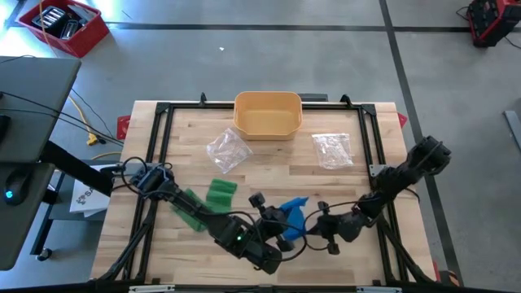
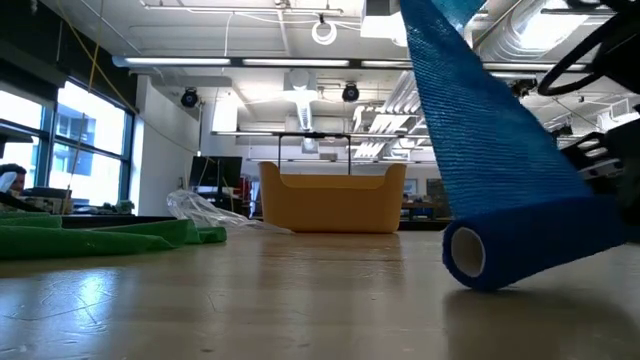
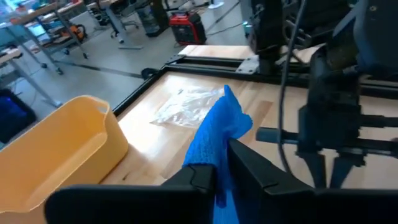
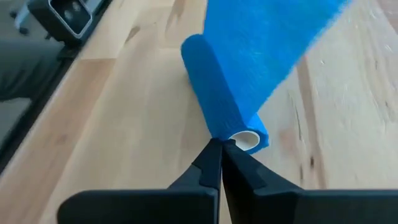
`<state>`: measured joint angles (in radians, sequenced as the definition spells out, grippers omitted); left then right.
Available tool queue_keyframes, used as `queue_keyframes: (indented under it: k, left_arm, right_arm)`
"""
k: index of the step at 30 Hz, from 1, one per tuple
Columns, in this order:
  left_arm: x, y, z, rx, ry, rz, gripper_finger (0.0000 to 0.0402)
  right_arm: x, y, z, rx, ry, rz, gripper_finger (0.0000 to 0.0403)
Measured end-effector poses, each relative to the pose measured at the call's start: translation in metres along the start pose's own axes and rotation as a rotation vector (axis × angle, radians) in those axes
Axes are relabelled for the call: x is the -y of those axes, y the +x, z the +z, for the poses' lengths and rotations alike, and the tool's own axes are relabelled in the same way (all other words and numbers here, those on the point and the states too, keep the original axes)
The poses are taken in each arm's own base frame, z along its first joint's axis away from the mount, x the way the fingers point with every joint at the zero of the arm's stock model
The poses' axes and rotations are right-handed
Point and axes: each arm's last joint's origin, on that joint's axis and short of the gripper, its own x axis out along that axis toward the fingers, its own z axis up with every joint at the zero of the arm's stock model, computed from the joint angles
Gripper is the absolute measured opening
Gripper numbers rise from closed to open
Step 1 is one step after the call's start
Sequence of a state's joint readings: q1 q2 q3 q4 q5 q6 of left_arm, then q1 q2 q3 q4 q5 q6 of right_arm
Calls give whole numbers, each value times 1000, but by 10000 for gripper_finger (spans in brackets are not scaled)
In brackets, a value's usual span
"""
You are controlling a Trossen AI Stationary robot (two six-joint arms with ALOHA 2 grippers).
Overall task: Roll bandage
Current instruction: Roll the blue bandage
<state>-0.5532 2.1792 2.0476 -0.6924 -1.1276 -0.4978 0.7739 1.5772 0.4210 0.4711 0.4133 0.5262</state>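
A blue bandage (image 1: 293, 213) lies near the table's front, partly rolled. Its roll (image 2: 520, 245) rests on its side on the wood, its white core (image 4: 245, 139) showing. A loose strip (image 2: 470, 110) rises from it. My left gripper (image 3: 217, 177) is shut on that strip above the roll. My right gripper (image 4: 221, 148) is shut, its tips at the roll's core end. Two green bandages (image 1: 220, 191) lie flat at the left. My left gripper pinches the blue strip's raised free end (image 3: 214, 155) between its two fingers. The strip slopes down from there to the roll on the table, and a crumpled tip (image 3: 233, 115) sticks out past the fingers. My right gripper's shut fingertips (image 4: 214, 155) meet the roll's end (image 4: 233, 134) beside the white core, coming in slanting downward. Whether they pinch any of it I cannot tell. The roll lies on the table.
A yellow bin (image 1: 268, 114) stands at the far middle. Two clear plastic wrappers (image 1: 226, 150) (image 1: 332, 149) lie in front of it, left and right. A black frame (image 1: 163, 110) runs around the tabletop.
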Motion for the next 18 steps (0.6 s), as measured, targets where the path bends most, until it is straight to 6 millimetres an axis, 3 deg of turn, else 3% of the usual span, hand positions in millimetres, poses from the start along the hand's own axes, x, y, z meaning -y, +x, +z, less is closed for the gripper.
queue_keyframes:
  k: [5, 11, 14, 18]
  left_arm:
    - [10, -11, 4, 8, -46, -114, 4]
    - [15, -18, 4, 8, -66, -165, 4]
    - [11, -5, -5, 4, -8, -92, 3]
    - [4, 23, -33, -25, 59, 17, 3]
  right_arm:
    - [-17, -10, -11, 14, 38, 0, 0]
    - [-29, -18, -20, 10, 74, 41, 0]
    - [-29, -18, -20, 9, 91, 40, 0]
    - [-24, -16, -21, -2, 101, -10, 0]
